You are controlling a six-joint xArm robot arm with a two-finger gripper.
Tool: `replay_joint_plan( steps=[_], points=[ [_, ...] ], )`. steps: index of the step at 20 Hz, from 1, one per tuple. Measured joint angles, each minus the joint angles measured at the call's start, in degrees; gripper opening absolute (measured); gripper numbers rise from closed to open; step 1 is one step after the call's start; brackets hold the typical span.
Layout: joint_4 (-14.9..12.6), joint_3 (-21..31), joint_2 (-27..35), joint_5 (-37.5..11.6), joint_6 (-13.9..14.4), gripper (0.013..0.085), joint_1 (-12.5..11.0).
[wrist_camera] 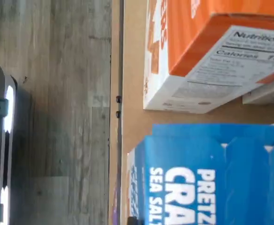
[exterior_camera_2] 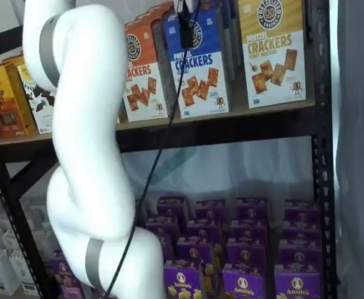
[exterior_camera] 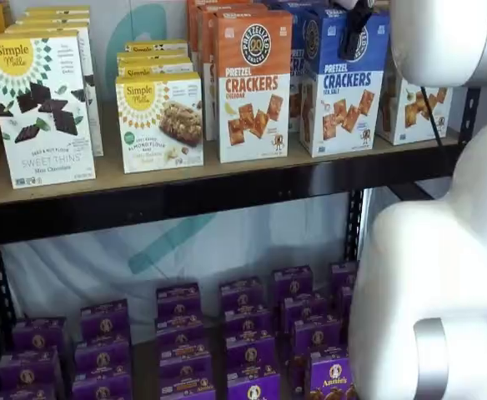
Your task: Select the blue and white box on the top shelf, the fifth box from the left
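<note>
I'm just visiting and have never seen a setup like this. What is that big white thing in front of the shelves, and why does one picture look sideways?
The big white thing is a robot arm. Its gripper, black fingers, hangs from the top edge in both shelf views, in front of the blue and white box on the top shelf. Whether the fingers are open cannot be told; nothing is held. Two pictures come from fixed cameras facing the shelves. The sideways one comes from a camera on the arm's wrist, turned on its side; it shows the blue box and the orange box from close up. Small purple boxes fill the lower deck.
</note>
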Motion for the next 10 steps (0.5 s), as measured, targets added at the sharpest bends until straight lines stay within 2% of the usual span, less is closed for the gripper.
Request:
replay_joint_plan(
  steps=[10],
  points=[
    [0.05,2.35,-2.48,-0.03,0.00,0.0610,-0.05]
  ],
)
